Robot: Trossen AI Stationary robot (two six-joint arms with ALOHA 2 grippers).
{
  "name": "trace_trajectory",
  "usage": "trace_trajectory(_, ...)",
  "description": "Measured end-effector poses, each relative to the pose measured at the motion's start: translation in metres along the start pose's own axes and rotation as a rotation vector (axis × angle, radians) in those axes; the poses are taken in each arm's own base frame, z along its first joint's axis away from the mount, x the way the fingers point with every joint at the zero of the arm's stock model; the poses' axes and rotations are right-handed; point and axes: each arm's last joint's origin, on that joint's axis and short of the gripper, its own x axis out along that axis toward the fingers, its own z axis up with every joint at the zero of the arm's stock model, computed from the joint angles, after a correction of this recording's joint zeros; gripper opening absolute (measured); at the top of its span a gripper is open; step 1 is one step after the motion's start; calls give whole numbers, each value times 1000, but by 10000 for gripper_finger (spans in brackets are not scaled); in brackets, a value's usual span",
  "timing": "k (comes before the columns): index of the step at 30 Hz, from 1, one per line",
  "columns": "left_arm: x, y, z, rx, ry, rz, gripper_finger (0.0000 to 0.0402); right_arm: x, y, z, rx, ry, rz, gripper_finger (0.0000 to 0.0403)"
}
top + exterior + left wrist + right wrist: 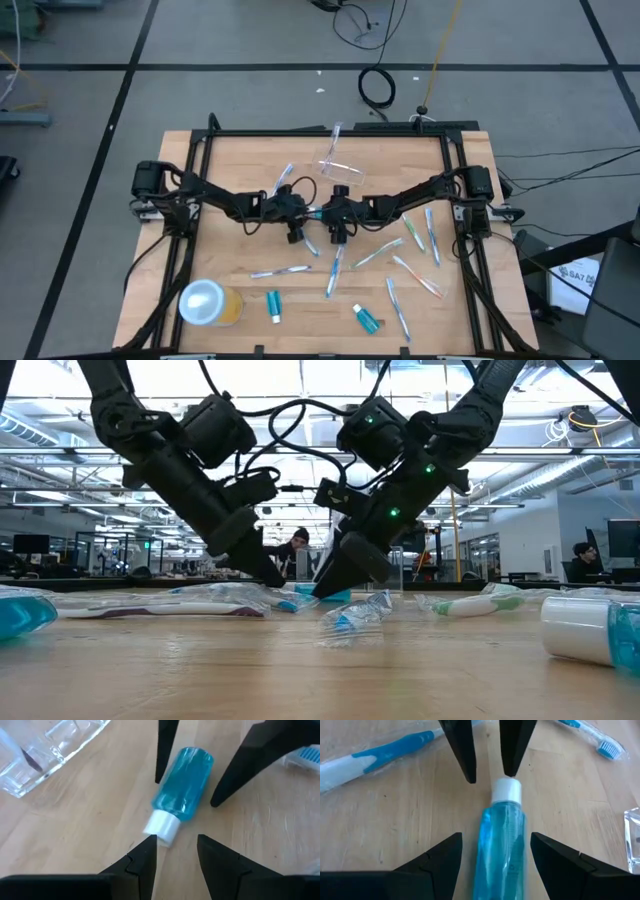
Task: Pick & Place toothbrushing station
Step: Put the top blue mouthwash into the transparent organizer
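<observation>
A teal tube [315, 212] with a white cap lies flat on the wooden table at its middle. My left gripper [175, 842] is open, with its fingertips at the tube's cap end [161, 826]. My right gripper [495, 840] is open and comes from the opposite side. Its fingers stand on either side of the tube's body [501, 850] without touching it. The clear cup [340, 168] lies just beyond them toward the far edge. Toothbrushes [415, 232] lie scattered on the right and near parts of the table. Two more teal tubes [273, 305] [368, 320] lie near the front edge. My left gripper has one fingertip [150, 840] right beside the tube's white cap [506, 789]; I cannot tell whether it touches. The fingers slant down and point along the tube, which lies flat on the table.
An orange-yellow cup with a white lid [205, 302] lies at the near left corner. A blue and white toothbrush [365, 762] lies close beside the two grippers. The dark frame rails [190, 180] run along the table's left, right and far sides.
</observation>
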Motion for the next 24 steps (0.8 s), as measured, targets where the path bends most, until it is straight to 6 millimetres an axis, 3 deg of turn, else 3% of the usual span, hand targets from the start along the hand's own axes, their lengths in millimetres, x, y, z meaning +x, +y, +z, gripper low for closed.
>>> trace_trajectory(9, 0, 1, 4, 195, -42, 7, 147, 0, 0, -2, -1, 17, 2, 228)
trace_trajectory(18, 2, 15, 7, 187, -60, 42, 147, 1, -5, -8, 140, 63, 9, 228)
trace_trajectory(24, 3, 17, 8, 203, -69, -50, 147, 2, -10, -18, 199, 78, 78, 220)
